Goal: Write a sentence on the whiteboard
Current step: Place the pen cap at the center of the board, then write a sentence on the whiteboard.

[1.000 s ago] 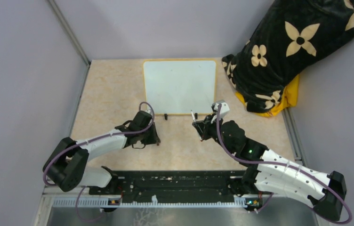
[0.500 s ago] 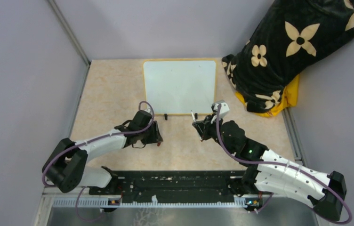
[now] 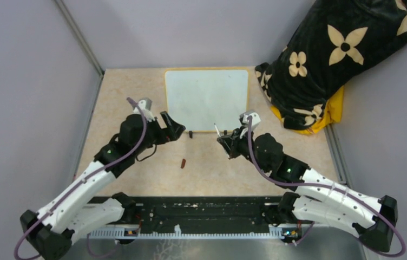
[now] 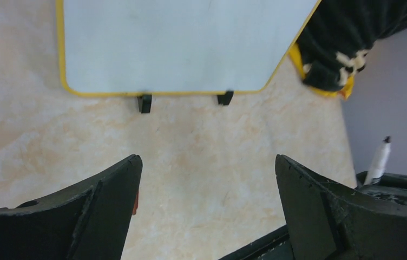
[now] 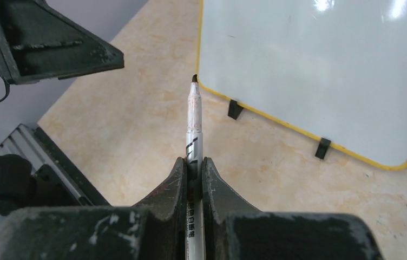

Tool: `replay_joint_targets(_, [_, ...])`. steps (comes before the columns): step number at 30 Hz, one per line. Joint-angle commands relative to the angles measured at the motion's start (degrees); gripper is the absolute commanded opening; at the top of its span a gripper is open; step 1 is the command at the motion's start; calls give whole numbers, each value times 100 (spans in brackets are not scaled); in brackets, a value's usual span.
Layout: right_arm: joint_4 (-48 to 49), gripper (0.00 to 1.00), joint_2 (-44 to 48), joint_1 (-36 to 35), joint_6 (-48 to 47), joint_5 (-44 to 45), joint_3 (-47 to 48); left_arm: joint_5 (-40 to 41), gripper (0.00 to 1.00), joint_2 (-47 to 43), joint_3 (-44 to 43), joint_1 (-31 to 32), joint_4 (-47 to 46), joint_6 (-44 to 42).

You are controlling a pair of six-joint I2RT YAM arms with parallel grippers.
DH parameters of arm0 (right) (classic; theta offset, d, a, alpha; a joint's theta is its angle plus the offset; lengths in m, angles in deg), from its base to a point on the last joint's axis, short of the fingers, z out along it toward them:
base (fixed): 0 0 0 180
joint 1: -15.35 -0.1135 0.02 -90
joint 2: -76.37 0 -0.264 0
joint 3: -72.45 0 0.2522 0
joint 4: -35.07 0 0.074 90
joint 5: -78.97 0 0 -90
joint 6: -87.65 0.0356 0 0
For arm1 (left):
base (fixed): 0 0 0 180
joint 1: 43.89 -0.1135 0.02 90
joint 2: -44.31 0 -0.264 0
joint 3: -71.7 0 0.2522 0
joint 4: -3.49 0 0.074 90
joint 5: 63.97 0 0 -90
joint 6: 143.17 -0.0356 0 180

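The whiteboard (image 3: pixel 207 100) lies flat at the back of the table, yellow-framed, with two black feet (image 3: pixel 190 134) on its near edge. No sentence shows on its white face (image 5: pixel 320 70) (image 4: pixel 179 43). My right gripper (image 3: pixel 228 146) (image 5: pixel 194 162) is shut on a white marker (image 3: pixel 218 131) (image 5: pixel 193 119). Its bare dark tip points toward the board's near-left corner and hangs above the table. My left gripper (image 3: pixel 178 131) (image 4: pixel 207 162) is wide open and empty, raised just left of the board's near edge. A small red-brown cap (image 3: pixel 183 162) lies on the table below it.
A black blanket with cream flowers (image 3: pixel 331 59) rests on something yellow (image 3: pixel 335 108) at the right, close to the board's right edge. Grey walls close in both sides and the back. A black rail (image 3: pixel 201 214) runs along the near edge.
My left gripper opened and its arm lifted up and back from the table, leaving the red-brown cap lying there. My right gripper with the marker edged slightly left and back.
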Motion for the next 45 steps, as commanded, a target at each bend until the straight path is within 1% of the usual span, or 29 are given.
replay_joint_targets(1, [441, 0, -123, -13, -95, -628, 459, 792, 99, -867, 69, 5, -395, 6])
replay_joint_targets(4, [610, 0, -223, -17, -62, -985, 559, 855, 99, -1494, 531, 7, -1288, -128])
replay_joint_targets(7, [740, 0, -295, -16, -23, -1144, 595, 763, 99, -1752, 721, 6, -1806, -164])
replay_joint_targets(9, [810, 0, -368, -17, -21, -1213, 625, 399, 99, -1732, 729, 1, -2061, -313])
replay_joint_targets(11, [865, 0, -496, -17, -25, -1304, 680, 200, 99, -1644, 657, 3, -2034, -191])
replay_joint_targets(14, [969, 0, -705, -17, 23, -1447, 760, -307, 99, -1518, 634, 7, -2148, -275])
replay_joint_targets(16, [1130, 0, -814, -17, 102, -1605, 772, -848, 99, -1517, 706, 2, -2361, -481])
replay_joint_targets(18, [1324, 0, -920, -13, 192, -1748, 793, -1299, 99, -1609, 898, 1, -2767, -657])
replay_joint_targets(21, [1543, 0, -1053, -17, 296, -2074, 877, -1665, 99, -1804, 1312, 2, -3554, -356])
replay_joint_targets(23, [1708, 0, -1108, -16, 389, -2228, 899, -1954, 99, -1897, 1479, 5, -3863, -221])
replay_joint_targets(25, [1895, 0, -1125, -17, 472, -2330, 883, -2053, 99, -1924, 1463, 3, -3890, -116])
replay_joint_targets(31, [2339, 0, -1159, -17, 668, -2522, 852, -2099, 99, -1923, 1318, 2, -3563, 86])
replay_joint_targets(39, [2578, 0, -1233, -17, 797, -2899, 843, -2484, 99, -1913, 1534, 3, -4112, 97])
replay_joint_targets(42, [2662, 0, -1261, -26, 833, -3057, 843, -2700, 96, -1863, 1591, 1, -4404, 110])
replay_joint_targets(45, [2722, 0, -1262, -33, 866, -3136, 826, -2829, 90, -1785, 1587, 3, -4519, 189])
